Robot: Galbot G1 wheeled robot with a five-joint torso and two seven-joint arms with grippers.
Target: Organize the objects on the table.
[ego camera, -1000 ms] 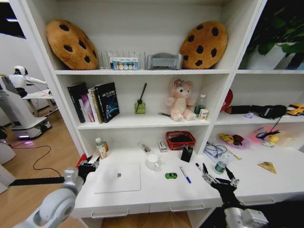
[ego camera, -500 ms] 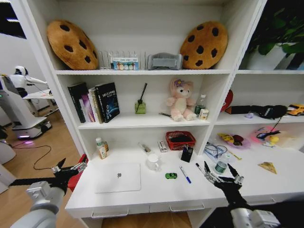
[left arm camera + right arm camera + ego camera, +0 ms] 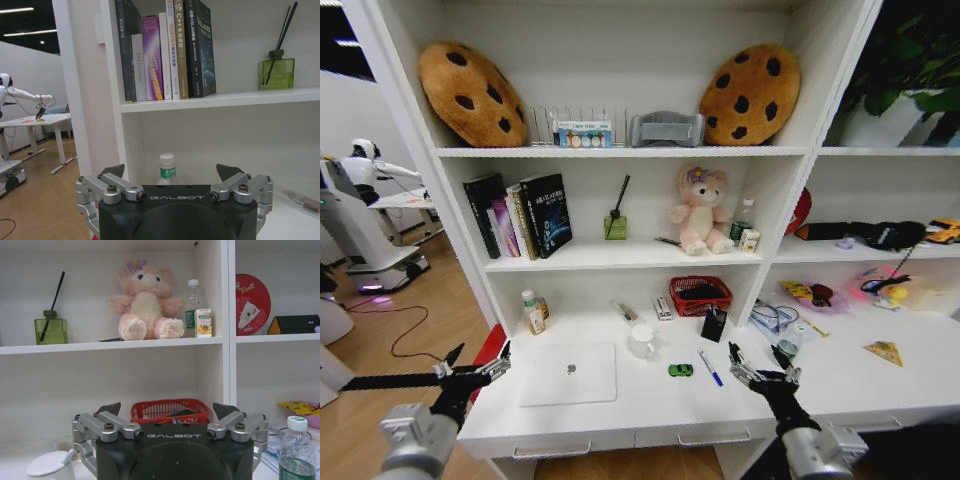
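Right pincer (image 3: 757, 365) has shifted left toward the pens (image 3: 710, 368), left pincer (image 3: 472, 367) lingers off the table (image 3: 650, 405) edge, both spread wide; descend squarely over one pen.

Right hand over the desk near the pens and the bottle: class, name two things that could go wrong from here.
1. The open right hand hovers close to the white-capped bottle; a sideways reach could tip it, since it stands upright and narrow.
2. The blue pen lies loose on the table beside the green toy car; a nudge might roll either off the front edge.
The open left hand hangs off the table's left end.
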